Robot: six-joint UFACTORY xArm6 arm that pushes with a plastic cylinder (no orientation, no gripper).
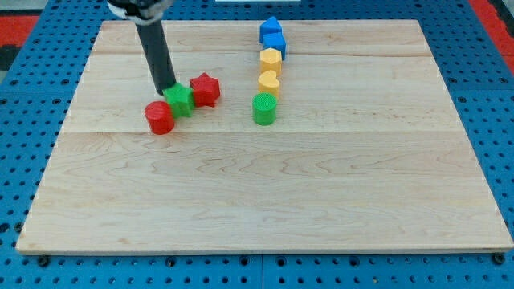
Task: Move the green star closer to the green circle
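Pale wooden board (265, 201) on blue pegboard (24, 96); near half bare.

My tip (169, 89): plain dark rod, no pincer, so nothing to spread or pinch. Touching upper-left edge of small green star-shaped block (180, 101).

Red cylinder block (160, 117) just below-left of tip, against star. Red star block (206, 89) just right of tip, touching star's far side.

Green circle block (264, 109) well right of tip.

Farther, up-right of tip: two yellow blocks (270, 71), then two blue blocks (272, 36), in column.

Step, by judgement: contact made, push pending. Next: shove star rightward toward circle; red star likely carried along.

one view | high, angled down | whole wooden board (265, 201) framed
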